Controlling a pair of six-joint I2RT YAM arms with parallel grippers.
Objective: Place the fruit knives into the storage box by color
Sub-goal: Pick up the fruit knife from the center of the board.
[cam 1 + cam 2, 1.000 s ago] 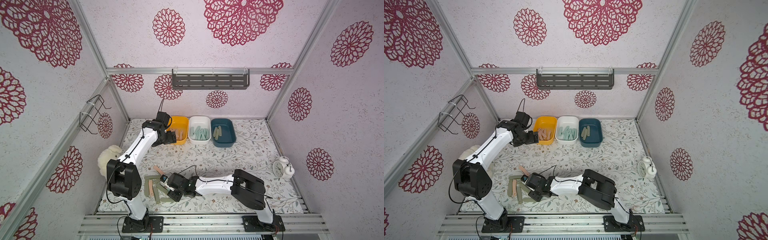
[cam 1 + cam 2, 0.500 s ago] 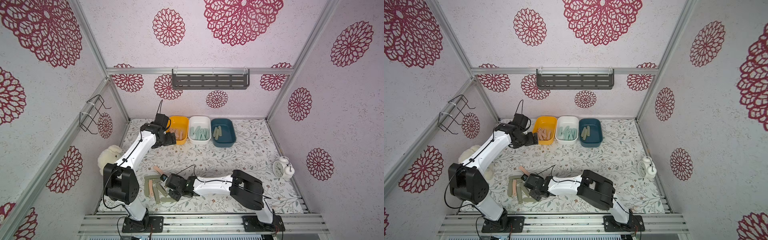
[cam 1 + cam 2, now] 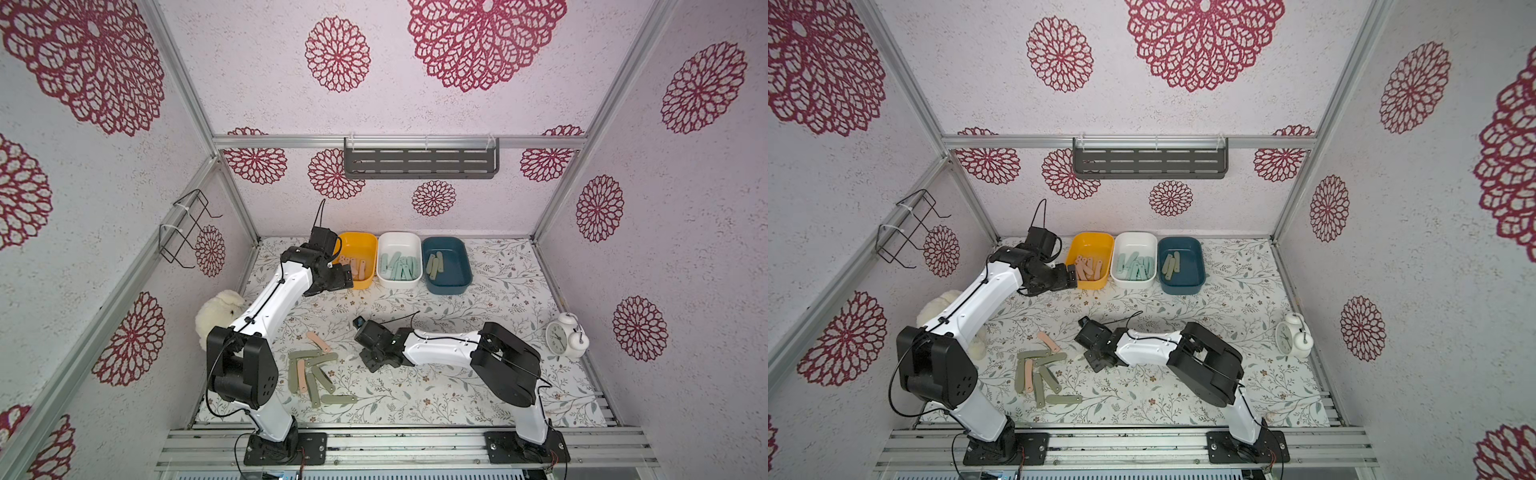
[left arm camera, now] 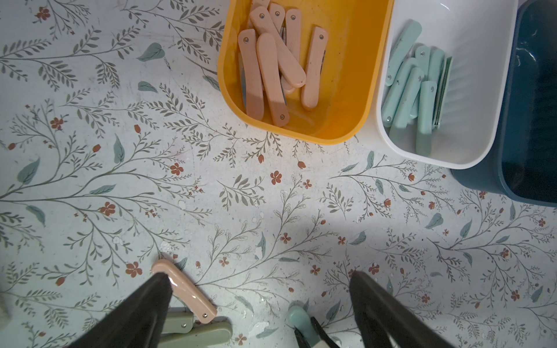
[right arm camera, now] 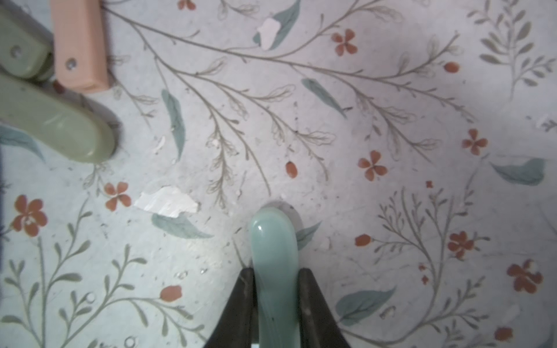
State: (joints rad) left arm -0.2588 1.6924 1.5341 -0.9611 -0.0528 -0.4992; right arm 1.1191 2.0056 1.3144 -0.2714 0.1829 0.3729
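Mint knife (image 5: 272, 256) clamped in right hand (image 5: 275, 272), shown only by wrist views; left hand (image 4: 259, 275) spread, empty.

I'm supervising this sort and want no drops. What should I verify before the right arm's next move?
1. Is the right gripper shut on the mint knife? ok.
2. Does the knife colour match the white box contents? ok.
3. Does the white box have room? ok.
4. Is the left gripper open and empty? ok.
5. Is the left gripper, beside the yellow box, clear of the route? cannot tell.
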